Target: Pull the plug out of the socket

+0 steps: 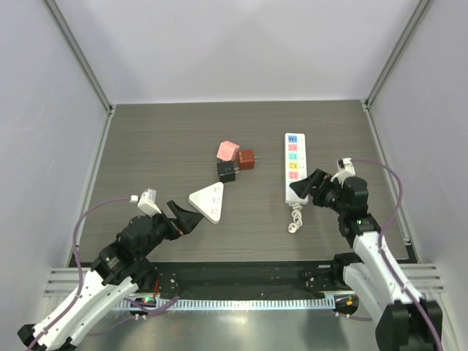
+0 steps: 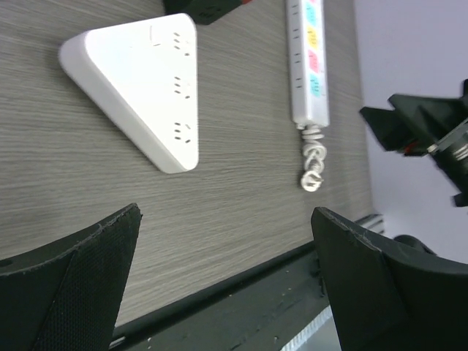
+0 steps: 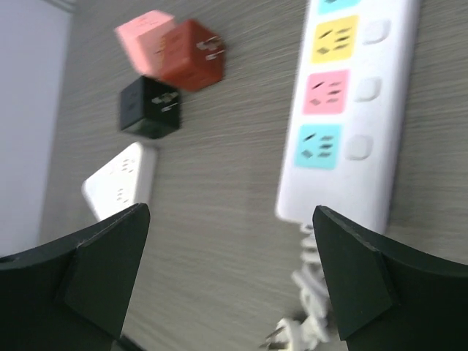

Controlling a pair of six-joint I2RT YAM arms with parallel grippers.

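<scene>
On the left of the grey wood-grain bench [image 1: 146,146], the left end effector [image 1: 191,218] hovers with its jaws spread wide and nothing between them. It points at a white triangular plate [image 1: 208,201] that lies flat just ahead of its tips, not touching them.

Right of the plate and farther back, three small cubes are clustered close together. A pink cube [image 1: 228,151] is at the back, a red-brown cube [image 1: 246,159] is against its right side, and a black cube [image 1: 227,172] is nearest the arms. The right wrist view is blurred, but the red-brown and black cubes seem to show metal prongs on one face.

The socket [image 1: 294,167] lies well apart from the cubes, right of centre. It is a long white strip running away from the arms, with its coloured outlet faces turned up. Its knotted white cord [image 1: 294,218] trails from the near end and finishes in a loose plug on the bench.

The right end effector [image 1: 301,190] is also spread open and holds nothing. It hovers at the near right end of the socket, with that end mostly ahead of the right-hand finger in the wrist view. It does not touch the strip.
</scene>
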